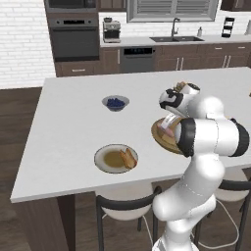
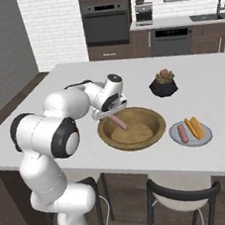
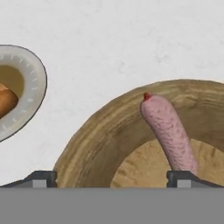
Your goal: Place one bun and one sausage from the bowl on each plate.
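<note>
No readable writing or brand marks anywhere. One wide tan-brown wooden bowl (image 2: pixel 132 127) on the white bench (image 2: pixel 56 86) holds one pink sausage (image 3: pixel 168 131) leaning on its inner wall. Two grey round plates: one (image 2: pixel 190 134) with a sausage and bun, one (image 1: pixel 115 158) with a bun. Gripper (image 3: pixel 111 178) spread wide, released, over the bowl rim.

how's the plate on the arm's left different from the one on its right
The left plate holds a bun near one edge, and no sausage is visible on it. The right plate holds both a bun and a sausage, lying side by side. The left plate has a tan centre; the right plate looks plain grey. Both are round, shallow and sit flat on the white counter, either side of the wooden bowl.
</note>
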Motion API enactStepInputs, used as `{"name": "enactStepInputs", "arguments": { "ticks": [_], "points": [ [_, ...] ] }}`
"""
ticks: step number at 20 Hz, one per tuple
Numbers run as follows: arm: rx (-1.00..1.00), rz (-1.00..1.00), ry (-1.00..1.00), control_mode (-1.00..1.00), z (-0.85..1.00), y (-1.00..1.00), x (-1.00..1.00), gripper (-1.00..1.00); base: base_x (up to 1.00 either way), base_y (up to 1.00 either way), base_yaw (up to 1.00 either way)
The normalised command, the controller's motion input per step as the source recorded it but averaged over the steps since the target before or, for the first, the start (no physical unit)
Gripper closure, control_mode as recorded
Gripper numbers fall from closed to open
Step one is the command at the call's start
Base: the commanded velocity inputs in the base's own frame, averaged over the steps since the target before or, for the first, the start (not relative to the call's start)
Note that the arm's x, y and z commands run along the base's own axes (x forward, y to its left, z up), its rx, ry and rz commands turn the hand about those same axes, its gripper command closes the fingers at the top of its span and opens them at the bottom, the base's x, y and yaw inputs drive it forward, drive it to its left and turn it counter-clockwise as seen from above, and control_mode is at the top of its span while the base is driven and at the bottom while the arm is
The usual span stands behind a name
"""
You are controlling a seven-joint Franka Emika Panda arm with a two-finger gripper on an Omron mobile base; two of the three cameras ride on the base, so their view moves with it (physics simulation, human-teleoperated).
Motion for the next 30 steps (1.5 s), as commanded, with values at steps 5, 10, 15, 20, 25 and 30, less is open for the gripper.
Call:
{"name": "enactStepInputs", "arguments": {
  "ticks": [5, 10, 15, 20, 25, 30],
  "points": [
    [-0.02, 0.07, -0.01, -1.00, -0.34, -0.11, 0.16, -1.00, 0.00, 0.00, 0.00],
    [-0.01, 0.02, -0.02, -1.00, -0.31, -0.21, 0.17, -1.00, 0.00, 0.00, 0.00],
    [0.00, 0.00, -0.02, -1.00, -0.04, -0.24, 0.15, -1.00, 0.00, 0.00, 0.00],
    [-0.01, 0.00, 0.00, -1.00, -0.02, -0.02, 0.14, -1.00, 0.00, 0.00, 0.00],
    [-0.03, 0.00, 0.00, -1.00, -0.08, 0.03, 0.03, -1.00, 0.00, 0.00, 0.00],
    [-0.02, 0.00, 0.00, -1.00, -0.05, 0.10, 0.01, -1.00, 0.00, 0.00, 0.00]
  ]
}}
